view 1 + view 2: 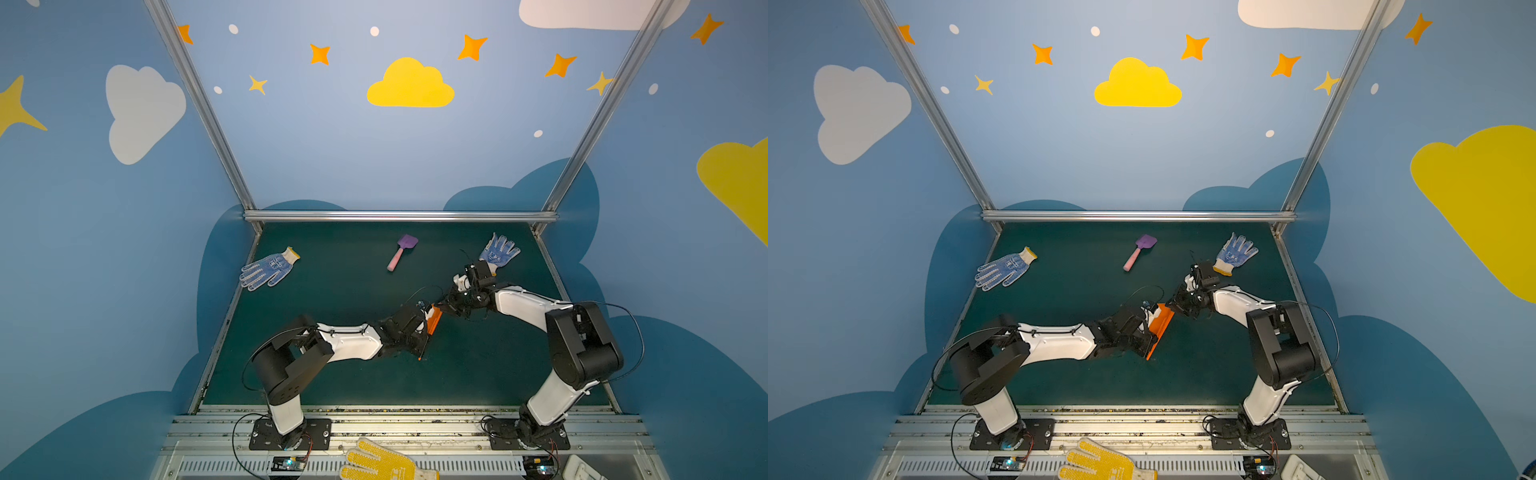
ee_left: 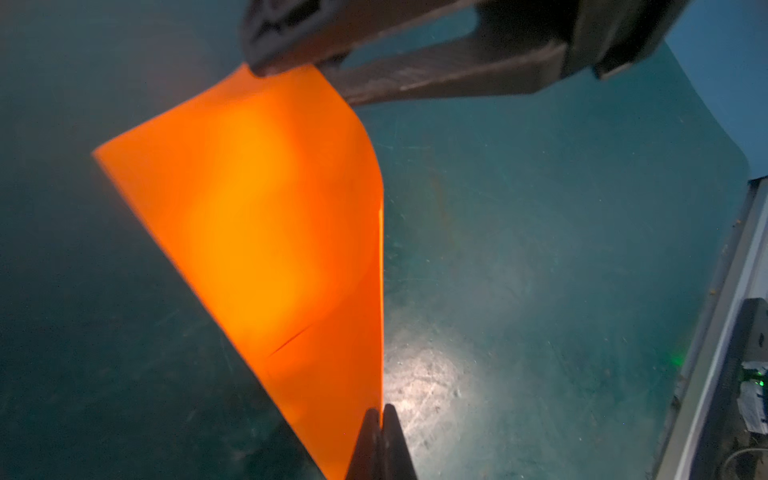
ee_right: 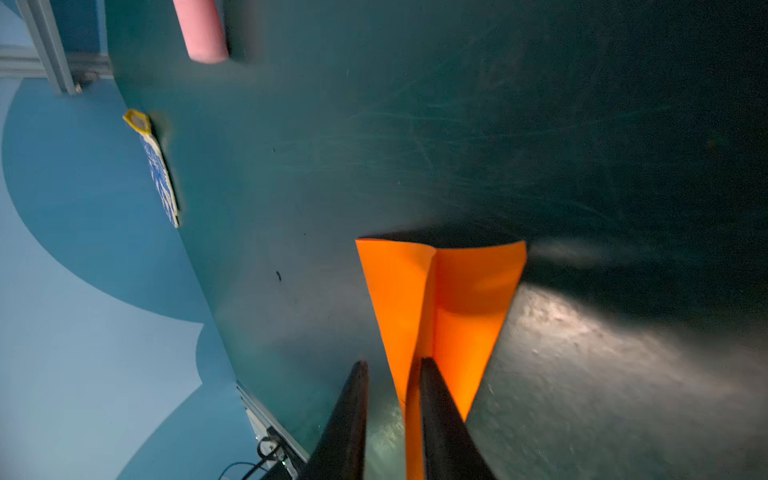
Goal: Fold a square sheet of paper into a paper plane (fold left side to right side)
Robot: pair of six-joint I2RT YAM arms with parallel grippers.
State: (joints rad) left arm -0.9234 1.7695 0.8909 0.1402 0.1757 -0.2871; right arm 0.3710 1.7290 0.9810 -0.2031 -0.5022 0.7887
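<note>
paper plane: thin, limp, creases easily. Left gripper pinches its folded edge tight. Right gripper straddles the spine, jaws narrowly apart. Best hold is probably the creased spine.

Counting gloves: three in all. Two blue-dotted showing on bench: left glove, right glove. One yellow-dotted glove showing. Purple-headed, pink-handled spatula: one showing. Orange paper plane: one showing. Arms showing: two, left arm, right arm, each carrying one tool: left tool, right tool.
</note>
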